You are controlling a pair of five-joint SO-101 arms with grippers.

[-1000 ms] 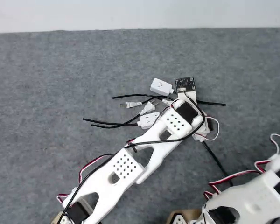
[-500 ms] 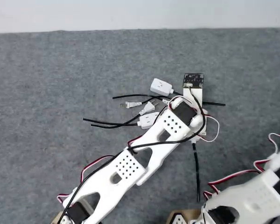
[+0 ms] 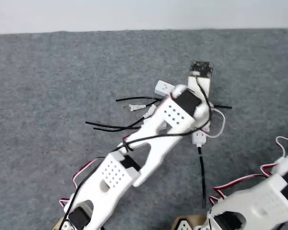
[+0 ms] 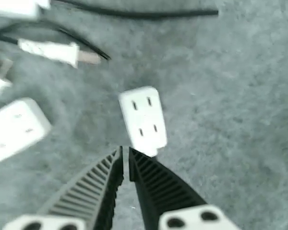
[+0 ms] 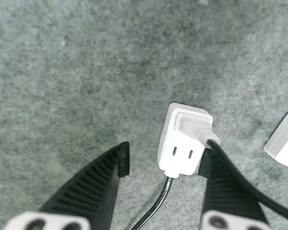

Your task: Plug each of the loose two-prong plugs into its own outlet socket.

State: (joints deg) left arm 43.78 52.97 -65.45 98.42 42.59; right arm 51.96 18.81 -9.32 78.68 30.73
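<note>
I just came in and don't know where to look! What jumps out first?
The long white left arm jumps out, stretched across the grey table to a tangle of black cords in the middle. Its gripper is pinched shut close by a white socket block. The right gripper stands open around another white socket with a black cord.
</note>
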